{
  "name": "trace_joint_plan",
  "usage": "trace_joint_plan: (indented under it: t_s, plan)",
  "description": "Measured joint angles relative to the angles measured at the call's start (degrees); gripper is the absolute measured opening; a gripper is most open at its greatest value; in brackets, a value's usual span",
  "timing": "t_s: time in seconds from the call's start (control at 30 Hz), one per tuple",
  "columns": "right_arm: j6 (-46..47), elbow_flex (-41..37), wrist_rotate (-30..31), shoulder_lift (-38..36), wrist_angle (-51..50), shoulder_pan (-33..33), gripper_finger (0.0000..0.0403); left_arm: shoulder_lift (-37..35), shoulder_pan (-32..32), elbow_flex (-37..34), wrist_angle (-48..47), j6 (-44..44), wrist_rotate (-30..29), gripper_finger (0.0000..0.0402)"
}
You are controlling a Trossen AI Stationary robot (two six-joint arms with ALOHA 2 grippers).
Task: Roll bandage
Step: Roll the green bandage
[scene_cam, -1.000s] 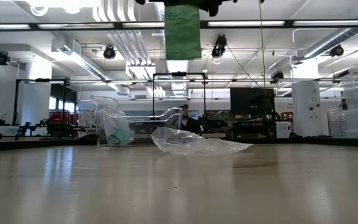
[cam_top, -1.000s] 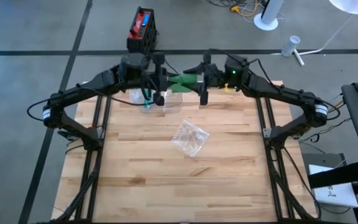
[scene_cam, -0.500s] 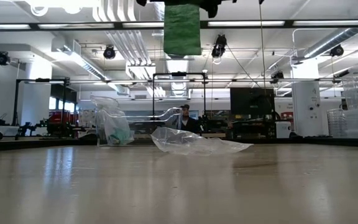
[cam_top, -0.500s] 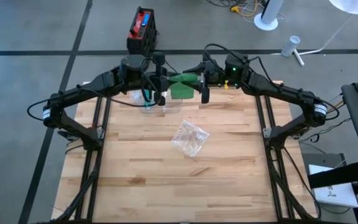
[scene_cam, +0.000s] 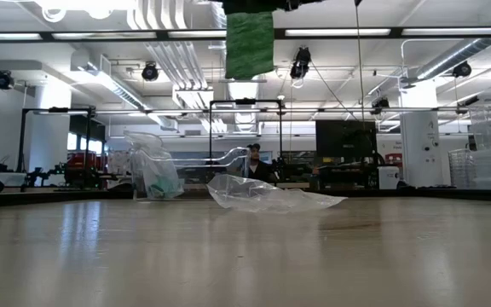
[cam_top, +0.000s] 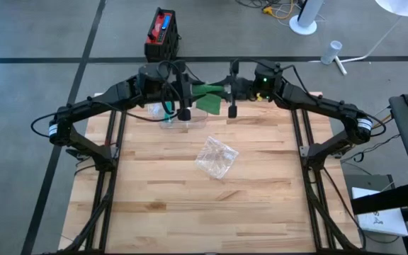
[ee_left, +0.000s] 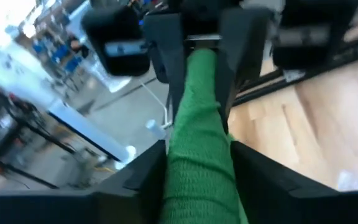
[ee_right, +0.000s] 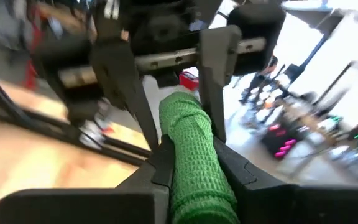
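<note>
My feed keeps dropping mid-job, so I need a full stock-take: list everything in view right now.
bandage: one, green, held in the air between both grippers over the table's far edge, a flap hanging down.
crumpled plastic bag: one, clear, near the table's middle.
clear container: one, transparent, on the table below the left gripper.
table: one, light wood.
red and black box: one, on the floor beyond the table.
left gripper: opening, the bandage still between its fingers.
right gripper: shut on the bandage.

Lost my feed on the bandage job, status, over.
Left gripper opening around green bandage, right gripper shut on it, held high over table's far edge. Crumpled plastic bag lies mid-table, below, apart.
</note>
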Motion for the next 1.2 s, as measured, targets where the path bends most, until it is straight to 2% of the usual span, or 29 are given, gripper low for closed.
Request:
trace_joint_plan:
  t_s: [0.13,0.27,0.47,0.7,0.9,0.97,1.2]
  plan:
    - [-12.0,-0.2,3.5,0.0,0.0,1.1,0.0054,0.0,0.3,0.0,0.0,-6.5,0.2,0.0200]
    - [-19.0,-0.4,4.3,0.0,0.2,2.5,0.0054,0.0,1.3,0.0,-1.0,-7.8,0.5,0.0229]
    - [-23.7,-1.3,4.2,-0.1,1.1,3.6,0.0054,0.1,3.0,0.0,-2.6,-6.2,0.4,0.0233]
    - [-25.1,-3.9,6.6,-0.1,4.7,3.9,0.0053,0.1,3.6,0.0,-3.5,-1.2,2.4,0.0178]
    - [-24.0,-5.0,8.4,-0.6,5.2,3.9,0.0054,0.1,3.6,-0.1,-3.8,-0.3,2.9,0.0070]
    - [-21.1,-5.0,8.6,-0.6,5.2,3.9,0.0073,0.1,3.7,-0.1,-3.7,-0.3,2.9,0.0043]
    - [0.4,-4.5,9.1,-0.6,6.0,3.6,0.0194,0.1,4.0,-0.1,-2.8,1.2,2.5,0.0043]
